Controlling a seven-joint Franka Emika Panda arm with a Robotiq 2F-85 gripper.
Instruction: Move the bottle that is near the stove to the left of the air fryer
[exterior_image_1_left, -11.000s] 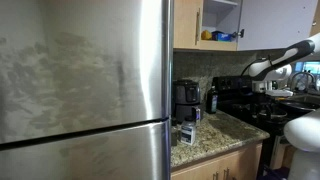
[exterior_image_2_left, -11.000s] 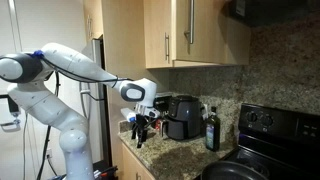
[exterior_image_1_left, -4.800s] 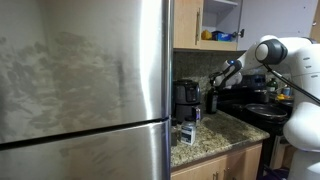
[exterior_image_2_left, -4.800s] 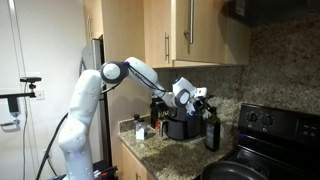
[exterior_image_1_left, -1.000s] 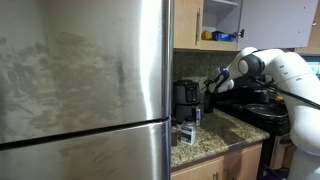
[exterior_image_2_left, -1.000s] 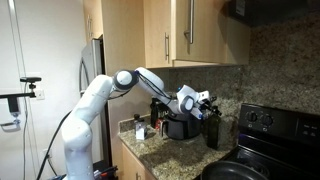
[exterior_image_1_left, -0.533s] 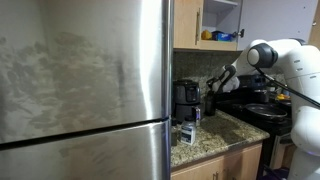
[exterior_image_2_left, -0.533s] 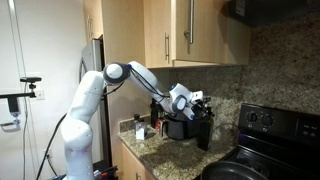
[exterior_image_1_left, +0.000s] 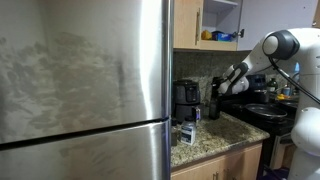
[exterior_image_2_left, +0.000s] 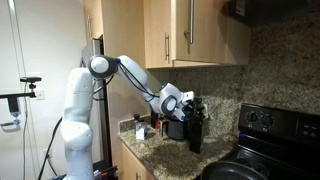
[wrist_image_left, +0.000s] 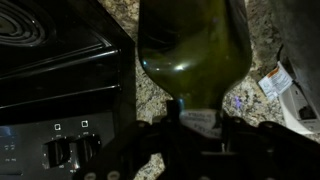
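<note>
A stainless-steel fridge (exterior_image_1_left: 85, 90) fills the foreground beside a speckled granite countertop (exterior_image_1_left: 230, 128), where a small container with a blue-and-white label (exterior_image_1_left: 186, 132) stands below wooden cabinets (exterior_image_2_left: 190, 35).

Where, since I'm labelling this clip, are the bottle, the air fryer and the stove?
bottle (wrist_image_left: 195, 45): wrist view, on its dark green glass body.
air fryer (exterior_image_2_left: 176, 129): in an exterior view, on its lower front.
stove (exterior_image_2_left: 268, 122): in an exterior view, on its back control panel.
</note>
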